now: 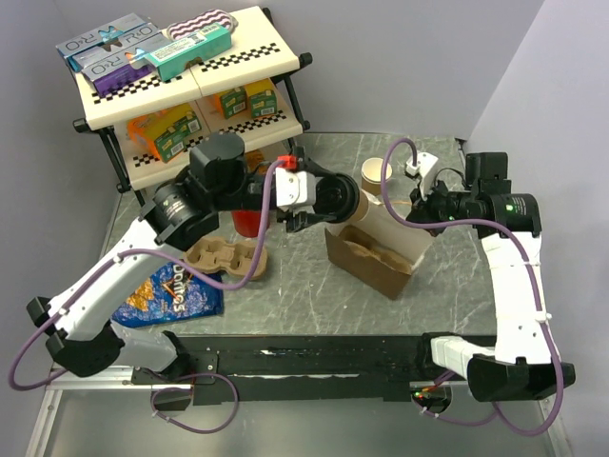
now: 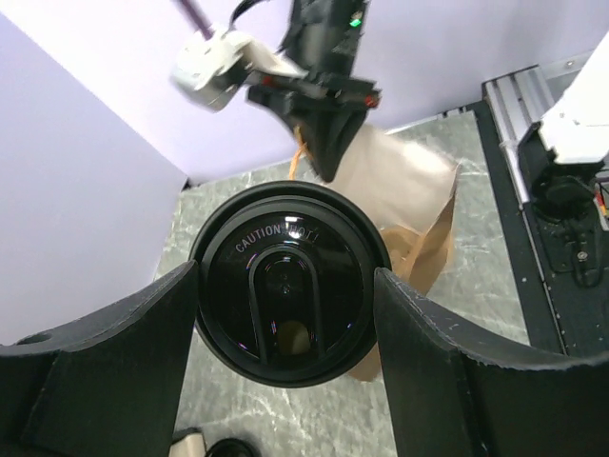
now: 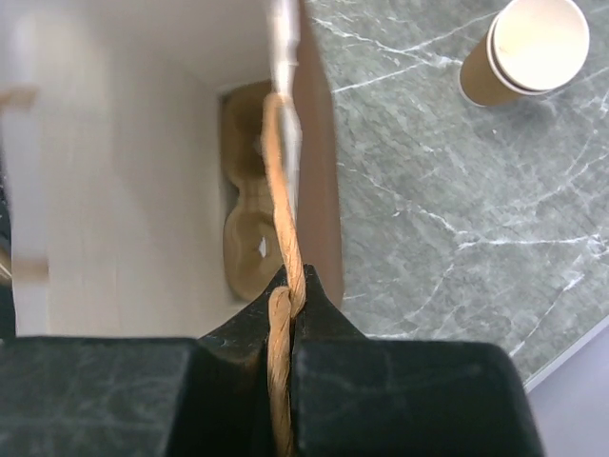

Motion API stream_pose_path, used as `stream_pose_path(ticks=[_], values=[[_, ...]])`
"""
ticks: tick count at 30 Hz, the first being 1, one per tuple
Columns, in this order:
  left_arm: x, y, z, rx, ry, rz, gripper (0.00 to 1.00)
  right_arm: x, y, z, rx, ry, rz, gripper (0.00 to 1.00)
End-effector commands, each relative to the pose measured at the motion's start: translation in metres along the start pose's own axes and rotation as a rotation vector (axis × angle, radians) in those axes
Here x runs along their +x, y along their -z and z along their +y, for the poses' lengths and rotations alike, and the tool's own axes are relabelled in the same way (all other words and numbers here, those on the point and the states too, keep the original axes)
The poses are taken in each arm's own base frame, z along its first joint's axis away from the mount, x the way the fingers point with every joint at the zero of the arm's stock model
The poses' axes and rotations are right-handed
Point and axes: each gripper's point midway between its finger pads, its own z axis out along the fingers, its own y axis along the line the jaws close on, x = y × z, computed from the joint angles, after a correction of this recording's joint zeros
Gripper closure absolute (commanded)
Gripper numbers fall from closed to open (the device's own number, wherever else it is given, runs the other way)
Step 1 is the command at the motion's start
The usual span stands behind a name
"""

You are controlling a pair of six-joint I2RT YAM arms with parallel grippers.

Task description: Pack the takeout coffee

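Progress is sitting halfway: left gripper (image 2: pixel 285 297) is clutching the tan black-lidded paper cup (image 2: pixel 285 249), right gripper (image 3: pixel 283 297) is pinching the twisted handle (image 3: pixel 279 181) of the brown paper bag (image 1: pixel 373 262), cup not bagged yet.

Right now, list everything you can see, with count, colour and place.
takeout coffee: one, black lid, between left gripper's fingers
paper bag: one, brown, open, centre
bag handle: one, tan twine, in right gripper
cup carriers: two, tan, one inside bag, one on table left
lidless cups: two, nested, tan, beyond bag
red cup: one, under left arm
chip bag: one, blue, near left
shelf: one, cream, far left, boxes on it
left gripper: closed on coffee
right gripper: shut on handle
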Motion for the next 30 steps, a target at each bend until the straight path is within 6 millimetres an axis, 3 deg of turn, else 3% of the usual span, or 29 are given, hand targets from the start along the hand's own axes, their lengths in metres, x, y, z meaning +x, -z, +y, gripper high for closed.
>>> stream_pose_path(ticks=[1,6,13,24,30], values=[[-0.014,-0.005,-0.012,-0.001,-0.041,-0.065,0.99,-0.021,0.003,0.000,0.008,0.009,-0.056,1.00],[-0.011,-0.029,-0.033,0.062,-0.067,-0.073,0.99,-0.030,0.003,0.001,-0.009,0.009,-0.078,1.00],[0.013,-0.055,-0.046,0.127,-0.188,-0.008,0.99,-0.036,0.007,0.008,-0.022,0.041,-0.094,1.00],[0.042,-0.072,-0.043,0.166,-0.289,0.093,0.99,-0.040,0.011,0.019,-0.043,0.056,-0.121,1.00],[0.063,-0.082,-0.059,0.223,-0.257,0.133,0.99,-0.040,0.013,0.025,-0.049,0.065,-0.128,1.00]])
